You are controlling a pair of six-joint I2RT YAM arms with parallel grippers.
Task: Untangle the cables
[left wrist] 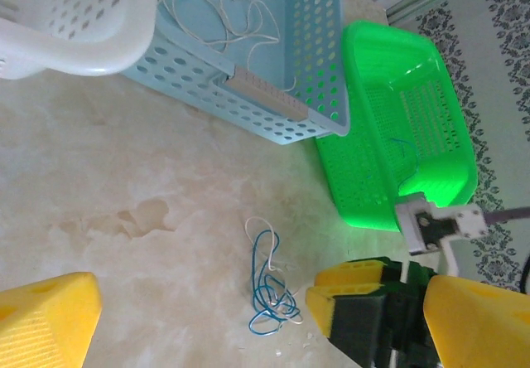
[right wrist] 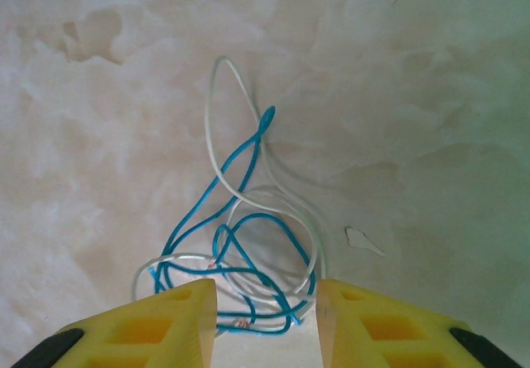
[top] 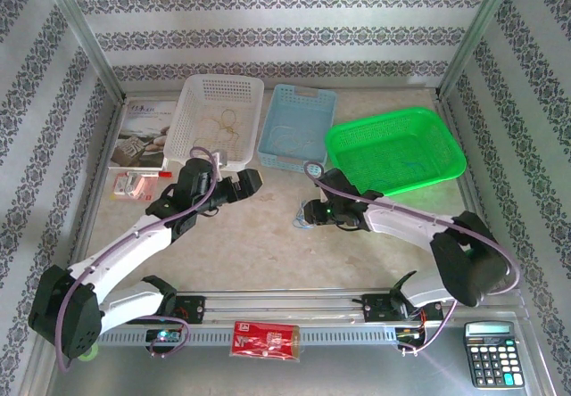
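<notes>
Two cords in one knot, right hand over them.
The blue and white cords (right wrist: pixel 240 244) lie tangled on the desk (right wrist: pixel 414 94), in front of the baskets. The right hand (right wrist: pixel 267 302) straddles their near end, fingers partly open and gripping nothing. The left hand (top: pixel 248 182) hangs wide open and empty near the white basket (top: pixel 192 111). The step looks like picking out one strand. Next calls for pinching a single cord, likely the blue, and drawing it free of the white.
</notes>
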